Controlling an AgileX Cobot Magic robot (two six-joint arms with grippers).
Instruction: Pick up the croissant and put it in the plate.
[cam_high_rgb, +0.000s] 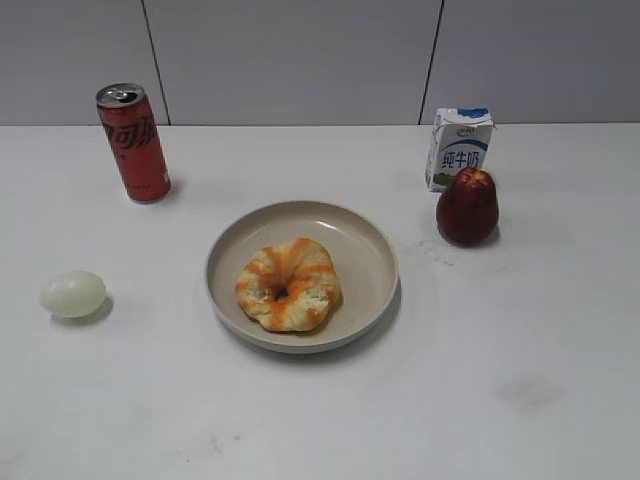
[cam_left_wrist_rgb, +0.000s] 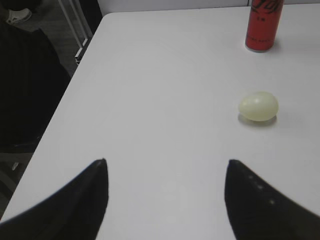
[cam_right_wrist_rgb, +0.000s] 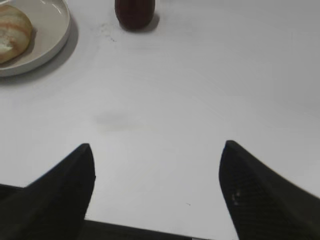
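Observation:
The croissant (cam_high_rgb: 288, 284), a golden ring with orange stripes, lies inside the beige plate (cam_high_rgb: 368, 250) at the table's middle. In the right wrist view the croissant (cam_right_wrist_rgb: 12, 32) and the plate (cam_right_wrist_rgb: 52, 35) show at the top left. My left gripper (cam_left_wrist_rgb: 166, 162) is open and empty over bare table near the left edge, well short of the egg. My right gripper (cam_right_wrist_rgb: 156, 146) is open and empty near the table's front edge, far from the plate. Neither gripper shows in the exterior view.
A pale egg (cam_high_rgb: 73, 294) lies left of the plate and also shows in the left wrist view (cam_left_wrist_rgb: 258, 106). A red can (cam_high_rgb: 133, 142) stands back left. A milk carton (cam_high_rgb: 459, 147) and a dark red fruit (cam_high_rgb: 467, 207) stand back right.

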